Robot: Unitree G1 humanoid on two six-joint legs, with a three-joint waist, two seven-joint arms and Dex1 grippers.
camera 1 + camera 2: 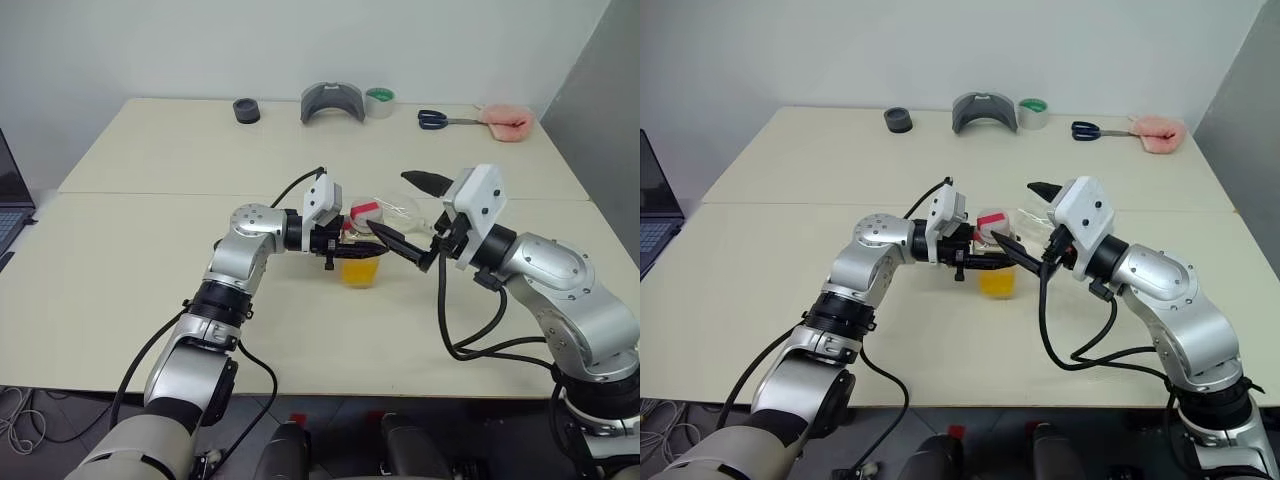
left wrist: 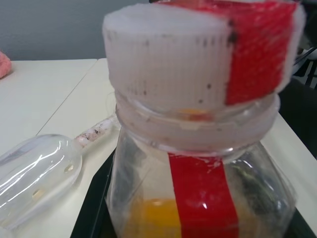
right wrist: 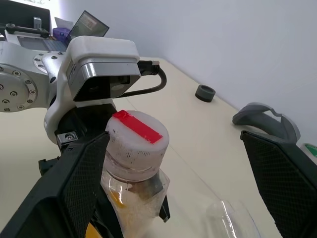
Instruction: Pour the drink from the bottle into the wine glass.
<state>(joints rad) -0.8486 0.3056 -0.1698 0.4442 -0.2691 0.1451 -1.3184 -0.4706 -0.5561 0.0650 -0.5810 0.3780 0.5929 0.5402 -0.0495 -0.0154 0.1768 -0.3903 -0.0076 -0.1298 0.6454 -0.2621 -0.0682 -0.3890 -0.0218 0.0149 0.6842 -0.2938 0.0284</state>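
Observation:
The bottle [image 1: 360, 262] stands upright over the middle of the table, a little orange-yellow drink [image 1: 360, 273] in its lower part. Its white cap [image 3: 136, 139] with the red strip is on. My left gripper [image 1: 345, 243] reaches in from the left and is shut on the bottle's body below the cap. My right gripper [image 1: 390, 205] comes from the right and is open, with one finger [image 3: 74, 188] close beside the cap and the other finger [image 3: 282, 178] well away from it. The wine glass [image 2: 34, 173] lies on its side on the table just behind the bottle.
Along the far edge of the table [image 1: 150, 300] lie a black ring [image 1: 246, 110], a grey curved piece [image 1: 332, 102], a green tape roll [image 1: 380, 100], scissors [image 1: 433, 119] and a pink cloth [image 1: 505, 122]. A laptop [image 1: 10, 195] stands at the left.

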